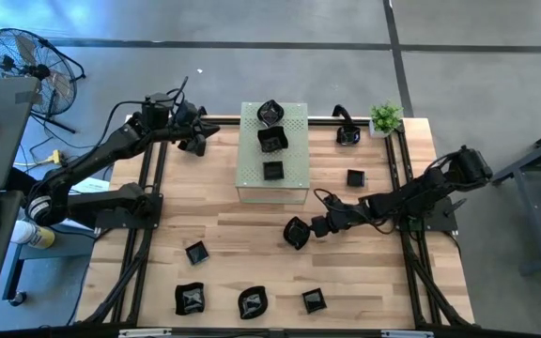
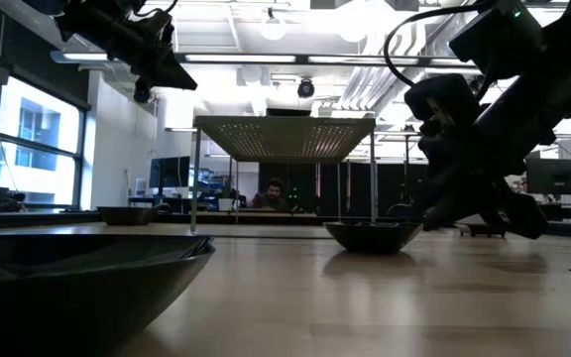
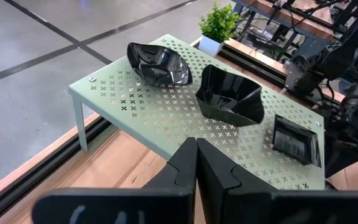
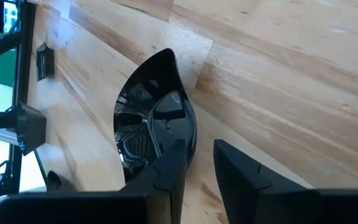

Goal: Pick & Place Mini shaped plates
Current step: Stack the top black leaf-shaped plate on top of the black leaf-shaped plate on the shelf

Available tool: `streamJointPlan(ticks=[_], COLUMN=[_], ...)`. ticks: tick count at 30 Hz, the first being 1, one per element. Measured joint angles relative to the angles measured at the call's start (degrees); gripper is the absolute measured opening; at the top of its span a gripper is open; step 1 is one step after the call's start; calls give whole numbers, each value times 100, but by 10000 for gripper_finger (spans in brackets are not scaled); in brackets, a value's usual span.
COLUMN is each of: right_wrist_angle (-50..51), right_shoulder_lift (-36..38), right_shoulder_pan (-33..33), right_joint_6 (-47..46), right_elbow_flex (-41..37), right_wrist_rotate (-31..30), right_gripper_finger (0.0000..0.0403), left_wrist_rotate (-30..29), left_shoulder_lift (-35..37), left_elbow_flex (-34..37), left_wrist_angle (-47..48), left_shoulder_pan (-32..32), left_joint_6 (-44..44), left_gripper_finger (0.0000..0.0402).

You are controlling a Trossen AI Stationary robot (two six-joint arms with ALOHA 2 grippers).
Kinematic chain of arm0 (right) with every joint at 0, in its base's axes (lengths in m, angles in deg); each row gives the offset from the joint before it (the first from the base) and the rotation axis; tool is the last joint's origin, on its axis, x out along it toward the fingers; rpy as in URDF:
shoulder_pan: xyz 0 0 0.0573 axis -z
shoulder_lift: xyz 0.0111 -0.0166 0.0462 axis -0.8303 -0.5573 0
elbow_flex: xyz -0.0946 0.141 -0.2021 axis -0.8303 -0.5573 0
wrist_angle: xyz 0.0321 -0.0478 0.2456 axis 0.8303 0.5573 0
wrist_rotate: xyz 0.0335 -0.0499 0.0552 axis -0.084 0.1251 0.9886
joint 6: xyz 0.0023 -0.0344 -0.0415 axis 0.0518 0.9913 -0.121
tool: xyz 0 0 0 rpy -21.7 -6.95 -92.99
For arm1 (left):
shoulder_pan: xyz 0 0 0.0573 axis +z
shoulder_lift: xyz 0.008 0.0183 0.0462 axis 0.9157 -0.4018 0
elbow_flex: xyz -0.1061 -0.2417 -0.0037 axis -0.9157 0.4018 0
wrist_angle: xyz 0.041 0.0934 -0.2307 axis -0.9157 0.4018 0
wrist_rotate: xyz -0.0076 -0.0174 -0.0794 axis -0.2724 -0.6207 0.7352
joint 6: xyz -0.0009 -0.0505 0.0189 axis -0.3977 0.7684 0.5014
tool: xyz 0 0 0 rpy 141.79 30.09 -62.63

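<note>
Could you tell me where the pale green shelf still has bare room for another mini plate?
Three plates sit in a line down the middle of the pale green shelf, so that strip is crowded. Both side strips look bare, and so does the front edge. The left hand hovers beside the shelf; the right hand is at a plate on the table.

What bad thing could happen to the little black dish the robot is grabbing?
The right gripper is about to pinch only the rim of a glossy black dish, one finger inside and one outside, so it might slip out or tip when lifted. The pale green stand already carries three dishes, so another one could bump them. The left gripper waits shut beside the stand, where the arms might crowd each other.
</note>
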Motion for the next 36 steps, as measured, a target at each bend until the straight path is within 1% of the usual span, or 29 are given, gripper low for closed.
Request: streamJointPlan(ticks=[3, 6, 13, 16, 18, 21, 24, 33, 36], right_wrist_angle=[-7, 11, 466, 405, 124, -234, -281, -301, -279], right_shoulder_lift=[-2, -4, -42, -251, -443, -641, -667, -661, -619], right_shoulder_pan=[0, 0, 114, 152, 144, 142, 144, 142, 142], right_joint_6=[-3, -9, 44, 47, 55, 66, 74, 85, 87], right_elbow_flex=[1, 59, 332, 330, 330, 330, 330, 330, 327], right_wrist_rotate=[0, 2, -22, 210, 395, 520, 514, 465, 435], right_gripper_finger=[69, 70, 117, 125, 122, 112, 92, 10, 4], left_wrist_rotate=[0, -2, -2, -2, 5, 9, 9, 11, 13], left_shoulder_lift=[0, 0, 0, 0, 0, 0, 0, 0, 0], left_elbow_flex=[0, 0, 0, 0, 0, 0, 0, 0, 0], left_wrist_angle=[1, 0, 0, 1, 1, 4, 7, 11, 11], left_shoulder_pan=[-2, 0, -2, -1, -1, -2, 0, -2, -1], left_joint_6=[0, -1, 1, -1, 0, 1, 1, 1, 1], left_gripper_finger=[1, 1, 1, 1, 1, 1, 1, 1, 1])
